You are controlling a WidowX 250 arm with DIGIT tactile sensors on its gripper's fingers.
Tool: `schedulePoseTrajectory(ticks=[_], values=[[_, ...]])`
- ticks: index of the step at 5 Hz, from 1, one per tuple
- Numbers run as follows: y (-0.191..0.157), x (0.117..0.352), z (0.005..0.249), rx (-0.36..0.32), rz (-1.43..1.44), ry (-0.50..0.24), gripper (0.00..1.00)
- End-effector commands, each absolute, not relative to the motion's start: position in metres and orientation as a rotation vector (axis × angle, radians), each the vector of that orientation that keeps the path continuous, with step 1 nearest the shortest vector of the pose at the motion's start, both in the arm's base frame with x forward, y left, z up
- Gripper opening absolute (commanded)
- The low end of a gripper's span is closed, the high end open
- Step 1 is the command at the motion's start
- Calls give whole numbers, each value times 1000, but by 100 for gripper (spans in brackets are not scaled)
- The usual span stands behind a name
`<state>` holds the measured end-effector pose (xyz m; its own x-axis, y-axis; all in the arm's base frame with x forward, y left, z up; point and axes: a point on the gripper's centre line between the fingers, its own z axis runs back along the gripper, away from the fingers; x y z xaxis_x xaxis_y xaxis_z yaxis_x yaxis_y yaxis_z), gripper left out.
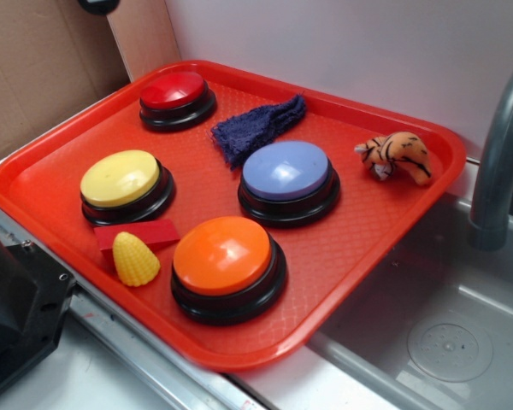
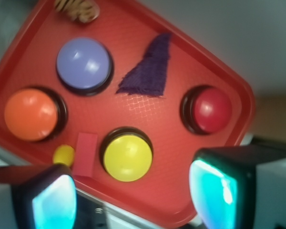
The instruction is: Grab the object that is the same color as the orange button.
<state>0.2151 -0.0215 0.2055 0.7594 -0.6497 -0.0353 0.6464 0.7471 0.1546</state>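
gripper [image 2: 133, 195] spread wide above red tray [image 1: 60, 162] beside grey sink [image 1: 427, 333], plush tiger [image 1: 396, 155] near white wall [image 1: 350, 43].

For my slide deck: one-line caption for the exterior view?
Red tray holding four dome buttons, a plush tiger at its far right corner, and the orange button nearest the camera.

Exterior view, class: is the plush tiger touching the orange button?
No: the plush tiger lies at the tray's far corner, apart from the orange button.
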Motion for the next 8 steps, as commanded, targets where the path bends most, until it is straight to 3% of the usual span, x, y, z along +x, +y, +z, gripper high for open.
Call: schedulePoseTrajectory(ticks=[1,3,4,5,6,7,8], values=[[-78,300,192,296,-1087,-160,100],[-139,346,149,294,-1257,-166,100],[-165,350,113,159,-1353,-101,100],[-177,342,99,93,-1365,-47,100],[-184,338,85,117,-1373,2,100],[-177,339,79,232,-1321,81,100],[-160,332,77,246,-1276,97,100]])
